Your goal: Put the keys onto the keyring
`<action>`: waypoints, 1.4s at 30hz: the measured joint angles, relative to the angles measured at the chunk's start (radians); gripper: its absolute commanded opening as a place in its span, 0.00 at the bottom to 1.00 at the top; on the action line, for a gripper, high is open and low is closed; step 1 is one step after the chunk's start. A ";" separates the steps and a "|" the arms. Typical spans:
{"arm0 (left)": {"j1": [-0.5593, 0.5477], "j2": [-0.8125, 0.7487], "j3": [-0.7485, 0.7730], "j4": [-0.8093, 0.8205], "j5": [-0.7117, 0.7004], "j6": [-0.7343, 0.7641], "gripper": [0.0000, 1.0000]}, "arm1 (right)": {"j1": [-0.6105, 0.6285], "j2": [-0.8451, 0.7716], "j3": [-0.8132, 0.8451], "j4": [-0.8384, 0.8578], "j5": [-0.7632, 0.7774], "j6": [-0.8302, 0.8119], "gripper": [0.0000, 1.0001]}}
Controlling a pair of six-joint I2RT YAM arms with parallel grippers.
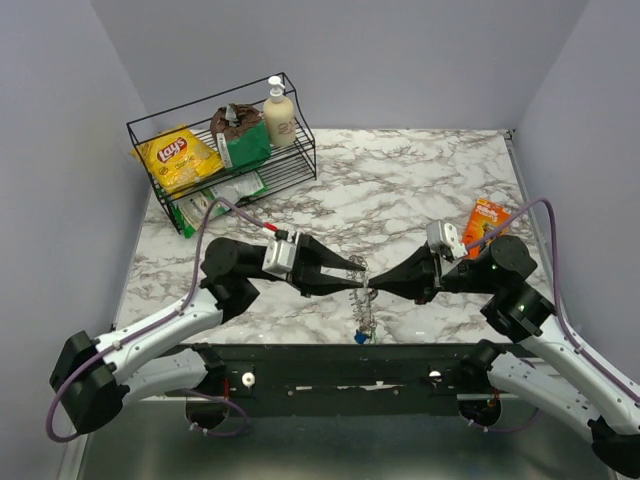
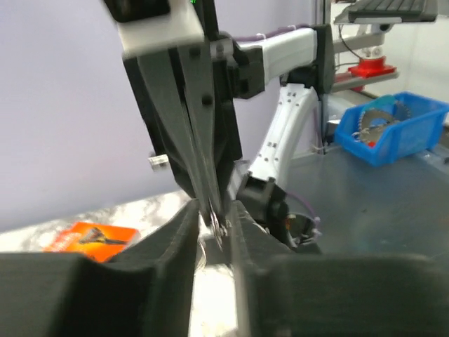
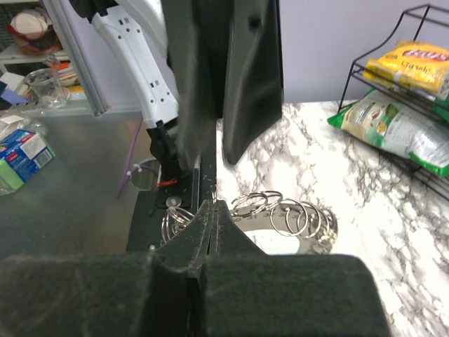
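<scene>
Jaws of the right gripper [image 3: 212,210] are pressed flat on the rim of the keyring [image 3: 284,214]. Jaws of the left gripper [image 2: 216,223] are opening next to it on the side of the wire rack [image 1: 225,150]. The keyring lies well apart from the rack, toward the near edge of the tabletop [image 1: 400,190], with the blue key [image 1: 360,338] farthest from the rack.

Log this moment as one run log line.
left gripper jaws opening next to keyring | right gripper shut on it | blue key at keyring's near end
</scene>
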 measured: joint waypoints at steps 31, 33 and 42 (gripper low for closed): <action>-0.003 0.219 0.810 -1.713 -0.096 0.708 0.32 | 0.000 0.093 0.079 -0.241 0.029 -0.109 0.01; -0.003 0.235 0.827 -1.741 -0.093 0.721 0.30 | 0.000 0.095 0.080 -0.241 0.033 -0.110 0.01; -0.005 0.280 0.857 -1.812 -0.071 0.753 0.31 | 0.000 0.108 0.081 -0.241 0.045 -0.111 0.01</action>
